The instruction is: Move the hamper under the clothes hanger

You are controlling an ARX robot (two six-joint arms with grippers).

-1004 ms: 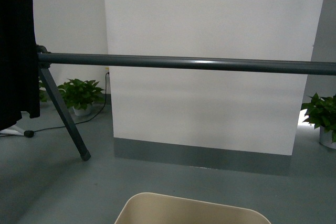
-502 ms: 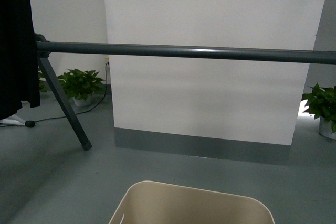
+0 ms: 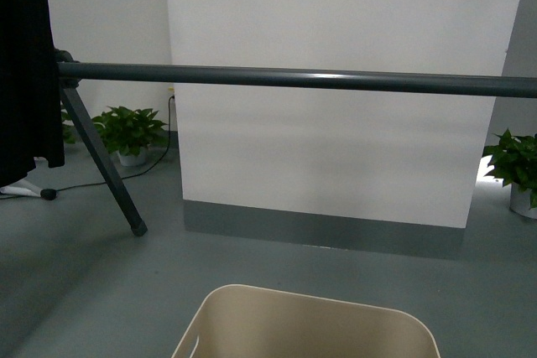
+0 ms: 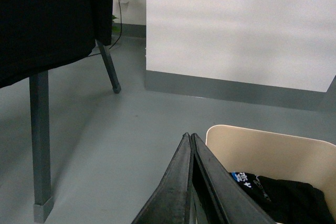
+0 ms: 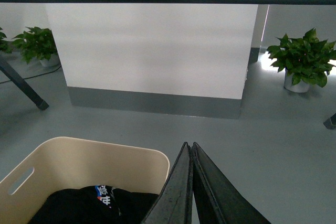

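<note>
**Ana:** Black jaws pressed flat together on both arms, nothing between them. The left gripper (image 4: 190, 140) points along the outside of one long wall of the hamper (image 4: 262, 148), the right gripper (image 5: 188, 148) along the outside of the other.

**Ben:** So neither one has hold of the bin?

**Ana:** No grip that I can see. Whether the fingers touch the walls, I cannot tell. Inside lies a dark garment (image 5: 89, 203) with a bit of blue and white print.

**Ben:** And from the body camera?

**Ana:** The hamper (image 3: 306, 329) sits at six o'clock, only its far rim showing, on the grey floor (image 3: 101, 291). The clothes hanger (image 3: 294, 78) runs its bar straight across from nine to three, above and beyond that rim. One splayed leg (image 3: 105, 169) lands at about eight o'clock, a black cloth (image 3: 25, 64) hangs at ten, and potted plants (image 3: 126, 133) stand by the wall (image 3: 336, 14).

**Ben:** Which step, then?

**Ana:** The approach, I'd judge, nearly done. The bin looks short of the bar, though how far short is hard to read.

**Ben:** What does the next move need?

**Ana:** A straight push toward twelve, both sides kept even so it doesn't slew toward that leg, until it sits beneath the bar.
</note>
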